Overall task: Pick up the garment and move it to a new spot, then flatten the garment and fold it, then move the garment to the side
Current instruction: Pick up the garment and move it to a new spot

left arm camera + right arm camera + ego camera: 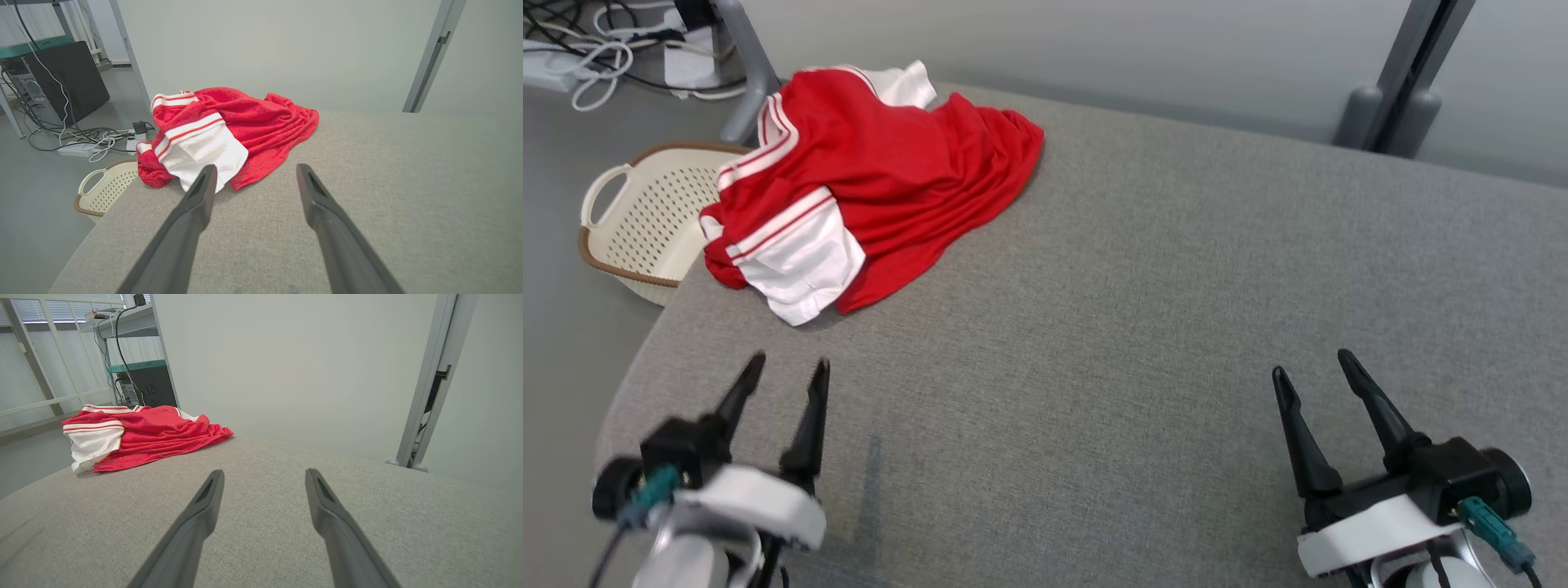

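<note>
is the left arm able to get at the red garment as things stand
Probably yes: the open left pincer points toward the garment, with bare grey surface between them.

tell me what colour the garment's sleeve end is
White, edged with red stripes, on the red garment; the left wrist view shows it best.

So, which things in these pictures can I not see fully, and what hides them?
The garment: bunched on itself in all views, so its underside and shape stay hidden.
The basket: in the head view the garment and the edge of the grey surface cover its right part.
The white sleeve: in the left wrist view a finger of the left gripper overlaps its hem.
The cables: cut off at the head view's top left.
</note>
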You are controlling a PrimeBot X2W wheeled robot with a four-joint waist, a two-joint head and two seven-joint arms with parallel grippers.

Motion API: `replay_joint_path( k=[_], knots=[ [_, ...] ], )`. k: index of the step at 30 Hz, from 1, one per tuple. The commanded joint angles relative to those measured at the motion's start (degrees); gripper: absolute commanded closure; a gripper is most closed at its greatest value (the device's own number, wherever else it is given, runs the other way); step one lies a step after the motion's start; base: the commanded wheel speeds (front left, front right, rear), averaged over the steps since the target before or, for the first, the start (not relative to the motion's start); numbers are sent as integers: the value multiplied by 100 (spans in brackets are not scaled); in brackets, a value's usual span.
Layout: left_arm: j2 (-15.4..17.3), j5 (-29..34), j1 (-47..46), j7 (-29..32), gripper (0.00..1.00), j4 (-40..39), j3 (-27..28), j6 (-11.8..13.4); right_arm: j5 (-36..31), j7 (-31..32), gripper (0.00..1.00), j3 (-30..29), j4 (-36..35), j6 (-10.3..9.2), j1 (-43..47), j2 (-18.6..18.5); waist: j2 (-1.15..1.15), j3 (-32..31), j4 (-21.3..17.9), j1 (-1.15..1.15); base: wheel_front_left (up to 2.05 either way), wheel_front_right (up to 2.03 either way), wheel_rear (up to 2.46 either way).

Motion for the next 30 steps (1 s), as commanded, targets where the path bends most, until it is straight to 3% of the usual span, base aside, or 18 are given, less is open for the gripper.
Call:
replay_joint_path(
  k=[1, 7, 13, 21, 27, 28, 29, 30],
  knots=[
    [217, -160, -553, 147, 0, 96, -205, -6, -102, -31, 0, 35, -45, 10, -205, -38, 0, 575, -206, 0, 0, 0, 0],
    [978, -988, -2578, 1016, 0, 824, -851, -4, -195, -31, 0, 275, -171, 10, -807, -36, 0, 1443, -598, 0, 0, 0, 0],
    [1665, -1346, -3681, 1449, 0, 1714, -1097, -6, -7, -31, 0, 471, -227, 7, -1067, -37, 0, 1757, -1066, 0, 0, 0, 0],
    [2208, -1440, -4438, 1676, 0, 2665, -1810, -5, -54, -31, 0, 525, -258, 7, -1134, -36, 0, 1897, -1471, 0, 0, 0, 0],
    [2300, -1469, -4700, 1709, 0, 3475, -2013, -5, -37, -31, 0, 593, -259, 7, -1074, -35, 0, 1862, -1660, 0, 0, 0, 0],
    [2289, -1494, -4712, 1681, 9, 3558, -2062, -5, -26, -31, 0, 598, -255, 7, -1046, -35, 0, 1842, -1677, 0, 0, 0, 0],
    [2289, -1502, -4714, 1627, 50, 3638, -2108, -5, -13, -31, 0, 601, -244, 7, -1022, -36, 0, 1811, -1693, 0, 0, 0, 0],
    [2289, -1502, -4714, 1627, 50, 3638, -2108, -5, -13, -31, 0, 601, -244, 7, -1022, -36, 0, 1811, -1693, 0, 0, 0, 0]
  ],
)
